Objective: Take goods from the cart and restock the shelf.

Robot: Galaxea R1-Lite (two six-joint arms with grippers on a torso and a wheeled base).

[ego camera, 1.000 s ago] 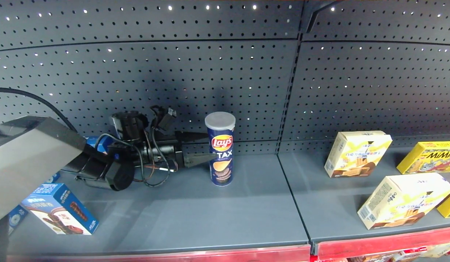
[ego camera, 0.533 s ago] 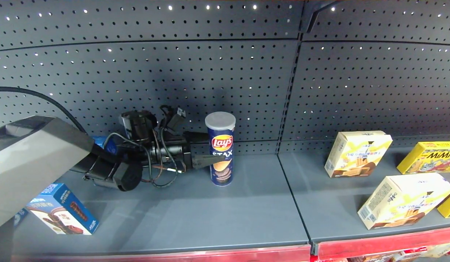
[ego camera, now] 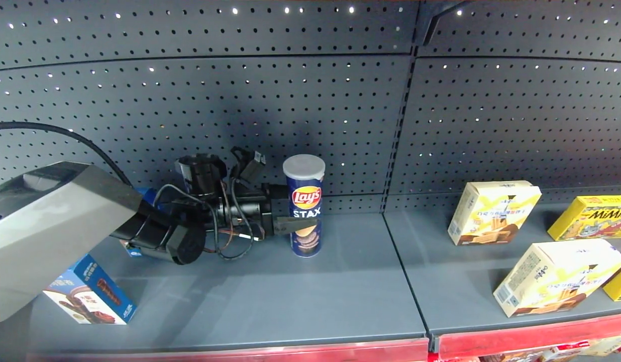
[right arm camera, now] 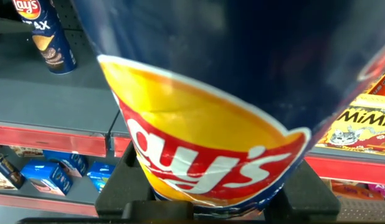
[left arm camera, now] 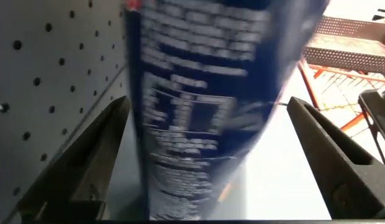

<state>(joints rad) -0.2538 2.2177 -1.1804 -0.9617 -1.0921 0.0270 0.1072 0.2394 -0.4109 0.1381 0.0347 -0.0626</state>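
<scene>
A tall blue chips can (ego camera: 304,206) with a grey lid stands upright near the back of the grey shelf (ego camera: 290,301). My left gripper (ego camera: 303,205) is level with its middle and open, one finger on each side of the can. In the left wrist view the can (left arm camera: 199,93) sits between the two fingers (left arm camera: 86,162) with a gap on both sides. My right gripper (right arm camera: 211,199) is shut on a blue chips package (right arm camera: 211,124) with a yellow and red logo, held in front of the shelf. The standing can (right arm camera: 46,31) shows far off there.
A blue cookie box (ego camera: 89,296) lies at the shelf's front left. Pale yellow boxes (ego camera: 491,211) (ego camera: 556,276) and a bright yellow box (ego camera: 592,216) fill the right bay. Pegboard (ego camera: 310,100) backs the shelf. Blue boxes (right arm camera: 49,174) sit on a lower shelf.
My left arm has moved right along the shelf, and its open fingers now straddle the can instead of stopping just left of it. The can has stayed put.
</scene>
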